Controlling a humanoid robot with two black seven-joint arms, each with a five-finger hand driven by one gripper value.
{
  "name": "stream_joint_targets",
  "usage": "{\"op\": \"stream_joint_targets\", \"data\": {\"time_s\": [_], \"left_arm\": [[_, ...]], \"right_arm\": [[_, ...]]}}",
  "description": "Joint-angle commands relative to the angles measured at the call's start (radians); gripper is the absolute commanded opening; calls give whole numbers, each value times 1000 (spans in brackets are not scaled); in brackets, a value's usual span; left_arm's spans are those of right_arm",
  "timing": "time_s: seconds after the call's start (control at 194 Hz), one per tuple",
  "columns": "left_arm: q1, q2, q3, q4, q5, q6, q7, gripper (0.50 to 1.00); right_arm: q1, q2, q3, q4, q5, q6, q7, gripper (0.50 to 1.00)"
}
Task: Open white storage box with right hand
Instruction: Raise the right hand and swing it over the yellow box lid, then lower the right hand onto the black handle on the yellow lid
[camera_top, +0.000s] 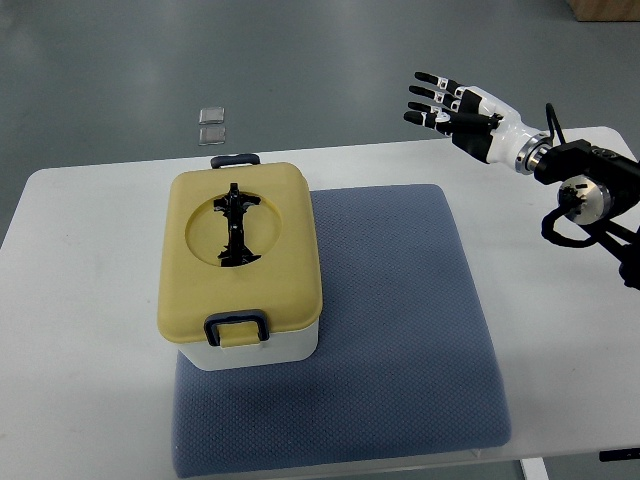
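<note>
A: Where's the box?

B: On the left part of the blue mat, which lies on the white bench. The box's left side overhangs the mat's edge and sits over bare bench. It has a white body and a yellow lid, and the lid is down.

A: Anything on the lid?

B: A round recess in the middle with a black handle lying flat in it. There's a dark latch at the near edge of the lid and another latch at the far edge. Both look folded against the box.

A: And the right robot hand?

B: Its arm comes in from the right edge, and the hand is raised beyond the far right part of the bench, well apart from the box. The fingers are spread and point left, holding nothing. It's touching neither mat nor box.

A: The left one?

B: Not in the picture.

A: Anything else around?

B: Two small clear squares on the grey floor beyond the bench, one just behind the other. The right half of the mat is bare.
</note>
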Motion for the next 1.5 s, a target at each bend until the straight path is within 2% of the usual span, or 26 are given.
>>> {"op": "stream_joint_targets", "data": {"time_s": [0.0, 0.144, 0.299, 0.427, 0.546, 0.71, 0.844, 1.035, 1.308, 1.493], "left_arm": [[0, 0, 0, 0, 0, -1, 0, 1000], [0, 0, 0, 0, 0, 1, 0, 1000], [0, 0, 0, 0, 0, 1, 0, 1000], [0, 0, 0, 0, 0, -1, 0, 1000], [0, 0, 0, 0, 0, 1, 0, 1000], [0, 0, 0, 0, 0, -1, 0, 1000], [0, 0, 0, 0, 0, 1, 0, 1000], [0, 0, 0, 0, 0, 1, 0, 1000], [0, 0, 0, 0, 0, -1, 0, 1000], [0, 0, 0, 0, 0, -1, 0, 1000]], "right_arm": [[25, -34, 2, 6, -123, 5, 37, 930], [78, -32, 1, 12, -248, 7, 50, 930], [170, -34, -13, 95, -421, 11, 69, 930], [268, -25, -29, 124, -614, 13, 130, 932], [383, -22, -156, 140, -736, 17, 192, 932], [513, -12, -257, 155, -897, 94, 285, 930], [550, 17, -262, 173, -1007, 120, 307, 932], [590, 118, -282, 181, -1228, 135, 349, 930], [704, 253, -473, 181, -1275, 123, 369, 932], [705, 276, -498, 172, -1331, 112, 369, 930]]}}
